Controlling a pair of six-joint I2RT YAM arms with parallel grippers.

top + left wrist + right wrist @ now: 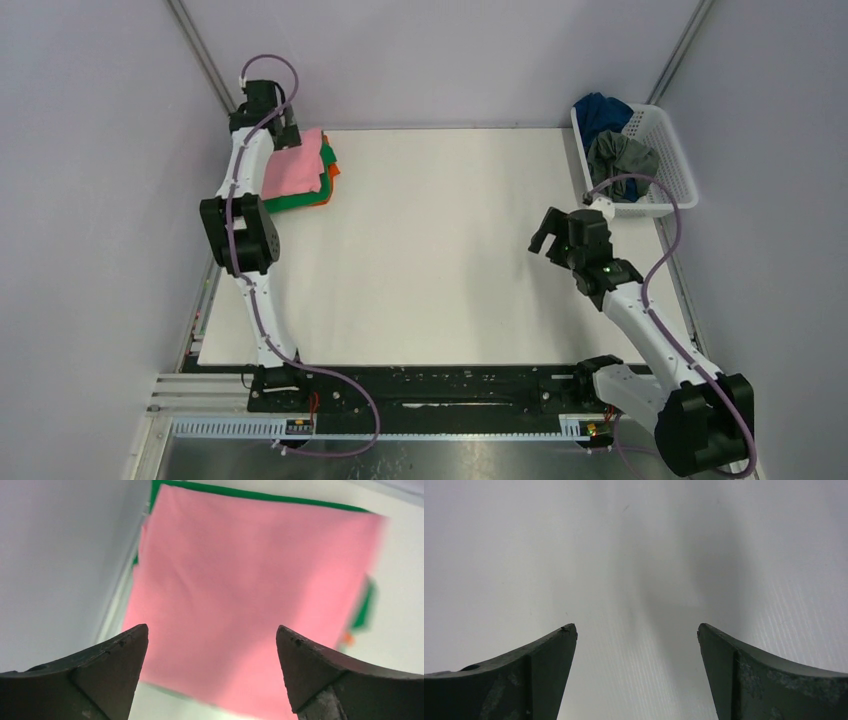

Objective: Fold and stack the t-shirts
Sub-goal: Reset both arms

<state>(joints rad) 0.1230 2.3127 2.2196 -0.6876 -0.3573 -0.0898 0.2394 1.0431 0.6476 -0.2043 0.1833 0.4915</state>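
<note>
The pink shirt [292, 172] lies folded into a flat, nearly square pad at the far left corner of the table [440, 260], its slightly longer axis running near to far with the far end leaning a little to the right. Its surface is smooth and plain, with only one faint crease showing in the left wrist view, and its edges are straight. It sits on top of a pile: the green shirt [298, 201] shows as a band under its near and right edges, and the orange shirt [334, 170] peeks out at the right side, lowest of the three. The left fingers [117, 662] are spread apart and grip nothing; they hang over the far left part of the pile, and in the left wrist view the pink cloth fills the gap between the two tips and stretches on beyond them, with no cloth caught on either tip. The right fingers [541, 665] are likewise released and hold nothing, over bare table right of the middle, well apart from the pile. At the far right corner stands the basket [682, 175], holding the blue shirt [600, 110] at its far end and the grey shirt [622, 155] nearer, both crumpled
</note>
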